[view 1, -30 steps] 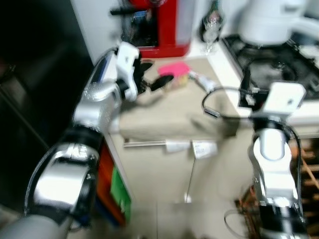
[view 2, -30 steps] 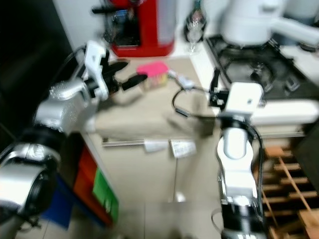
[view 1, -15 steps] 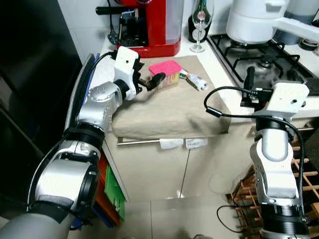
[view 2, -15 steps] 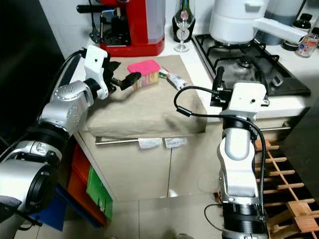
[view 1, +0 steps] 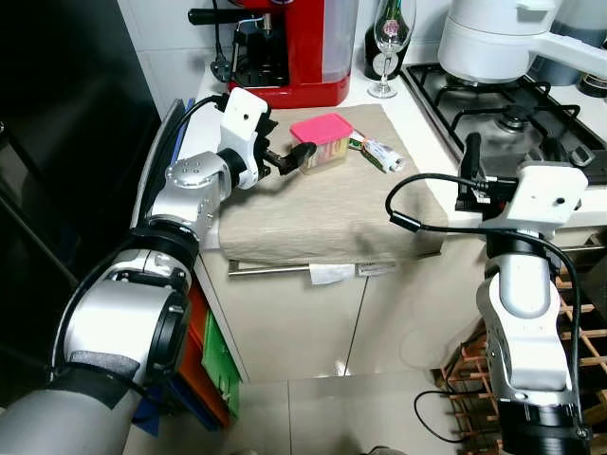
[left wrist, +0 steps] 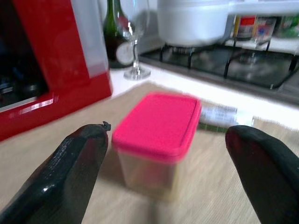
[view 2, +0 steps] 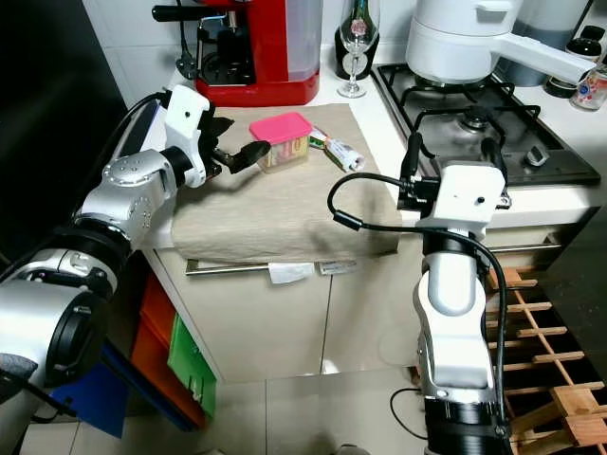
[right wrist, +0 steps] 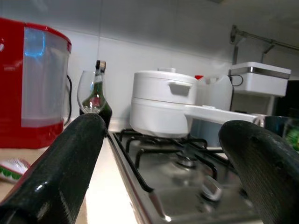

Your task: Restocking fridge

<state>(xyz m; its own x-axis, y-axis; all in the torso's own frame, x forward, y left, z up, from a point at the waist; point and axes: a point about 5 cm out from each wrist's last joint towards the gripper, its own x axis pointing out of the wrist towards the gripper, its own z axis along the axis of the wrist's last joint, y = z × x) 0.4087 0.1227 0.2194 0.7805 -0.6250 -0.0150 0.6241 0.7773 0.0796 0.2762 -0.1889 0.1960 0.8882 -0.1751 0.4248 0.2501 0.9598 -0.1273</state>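
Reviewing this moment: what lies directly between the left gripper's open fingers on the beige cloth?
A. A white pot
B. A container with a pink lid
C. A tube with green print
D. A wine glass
B: the left wrist view shows the container with a pink lid framed between the open fingers of the left gripper, not yet touched, on the beige cloth.

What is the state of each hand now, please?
Left hand: open, empty, fingers on either side of the pink-lidded container.
Right hand: open, empty, raised beside the stove.
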